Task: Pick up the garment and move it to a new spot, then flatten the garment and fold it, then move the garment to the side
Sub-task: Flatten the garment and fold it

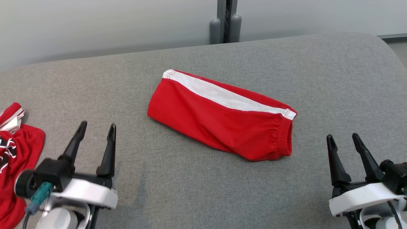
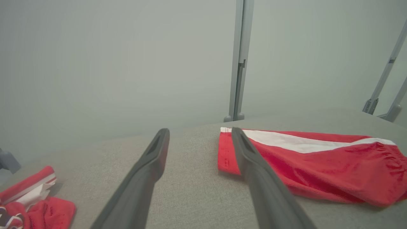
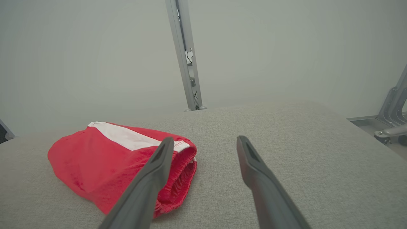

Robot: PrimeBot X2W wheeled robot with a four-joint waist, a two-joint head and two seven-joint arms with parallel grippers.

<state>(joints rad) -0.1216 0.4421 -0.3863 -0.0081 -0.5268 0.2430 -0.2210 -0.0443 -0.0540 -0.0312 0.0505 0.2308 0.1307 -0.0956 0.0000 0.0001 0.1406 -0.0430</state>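
The garment [image 1: 219,117] is a pair of red shorts with a white side stripe, folded in half and lying slantwise in the middle of the grey fabric surface [image 1: 178,178]. Its elastic waistband points to the right. My left gripper [image 1: 97,128] stands open at the lower left, well short of the garment's hem end [image 2: 227,152]. At the lower right my right gripper [image 1: 343,139] is open too, just right of the waistband [image 3: 181,178]. Neither gripper touches the cloth. The garment also shows in the left wrist view [image 2: 318,165] and the right wrist view [image 3: 95,159].
A second red garment [image 1: 16,165] with white and dark print lies crumpled at the left edge, beside my left gripper; it also shows in the left wrist view [image 2: 31,203]. A grey post [image 1: 225,22] stands behind the surface. The surface rounds off at the far right [image 1: 384,47].
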